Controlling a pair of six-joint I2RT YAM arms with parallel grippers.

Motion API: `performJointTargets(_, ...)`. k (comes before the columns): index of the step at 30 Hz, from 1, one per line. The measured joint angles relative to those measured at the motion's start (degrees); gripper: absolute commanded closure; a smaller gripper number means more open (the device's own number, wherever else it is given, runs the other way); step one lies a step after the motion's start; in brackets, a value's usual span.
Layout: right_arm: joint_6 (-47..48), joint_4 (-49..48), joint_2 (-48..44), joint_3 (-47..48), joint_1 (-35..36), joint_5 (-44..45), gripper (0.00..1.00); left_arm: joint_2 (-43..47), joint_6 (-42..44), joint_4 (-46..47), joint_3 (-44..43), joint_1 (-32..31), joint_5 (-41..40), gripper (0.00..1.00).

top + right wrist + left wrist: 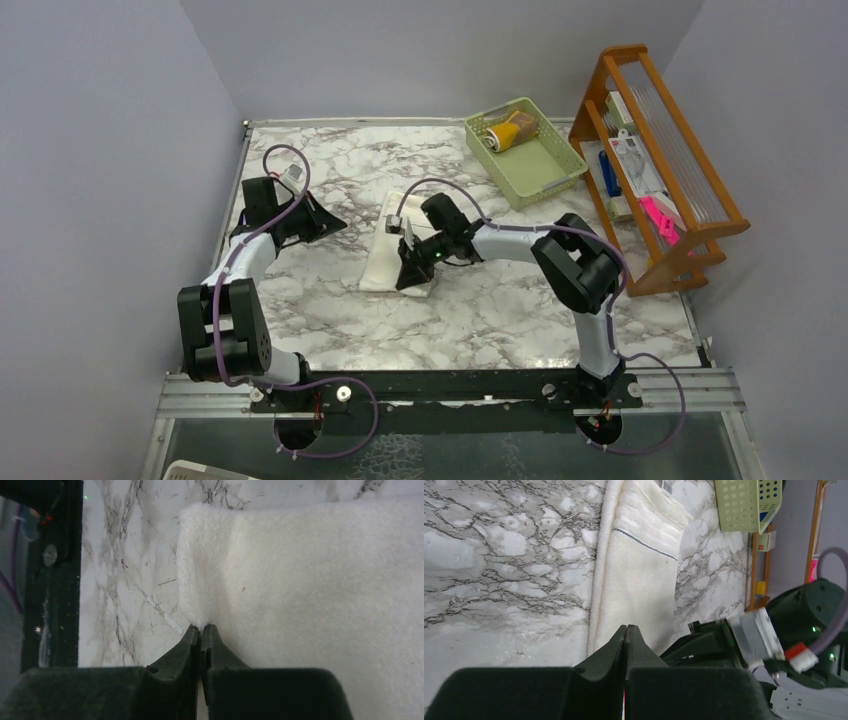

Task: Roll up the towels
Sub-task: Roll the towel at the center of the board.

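A cream-white towel [383, 258] lies flat in the middle of the marble table. My right gripper [411, 281] points down at its near end and is shut on the towel's edge close to a corner, where the towel [325, 580] bunches into a small ridge between the right gripper's [202, 628] tips. My left gripper [338, 226] hovers left of the towel, shut and empty. In the left wrist view its tips [626, 628] point at the towel [639, 570]. A mustard-yellow roll [522, 127] and a tan roll [498, 139] lie in the basket.
The pale green basket [548, 170] stands at the back right. A wooden rack [700, 200] with small items fills the right edge. Grey walls close in the left and back sides. The right arm [744, 640] sits just right of my left gripper's tips.
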State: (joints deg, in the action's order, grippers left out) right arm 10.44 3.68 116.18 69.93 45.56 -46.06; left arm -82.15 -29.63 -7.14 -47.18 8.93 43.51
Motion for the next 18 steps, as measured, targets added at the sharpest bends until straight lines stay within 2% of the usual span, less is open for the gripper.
performJointTargets(4,-7.1,2.4,3.7,4.3,-4.2,-6.1,0.99,0.9,0.0,0.5,0.0,0.0,0.2,1.0)
performJointTargets(9,-14.2,10.0,11.5,14.1,-8.2,-10.7,0.99,2.9,0.0,1.8,0.9,-1.1,0.4,1.0)
performJointTargets(13,-17.9,14.3,15.2,17.2,-9.8,-12.2,0.99,4.9,-0.7,4.0,3.6,-5.0,0.5,1.0)
performJointTargets(18,-22.0,14.7,15.8,16.6,-11.3,-13.8,0.99,5.3,-4.3,8.9,9.0,-11.7,0.6,1.0)
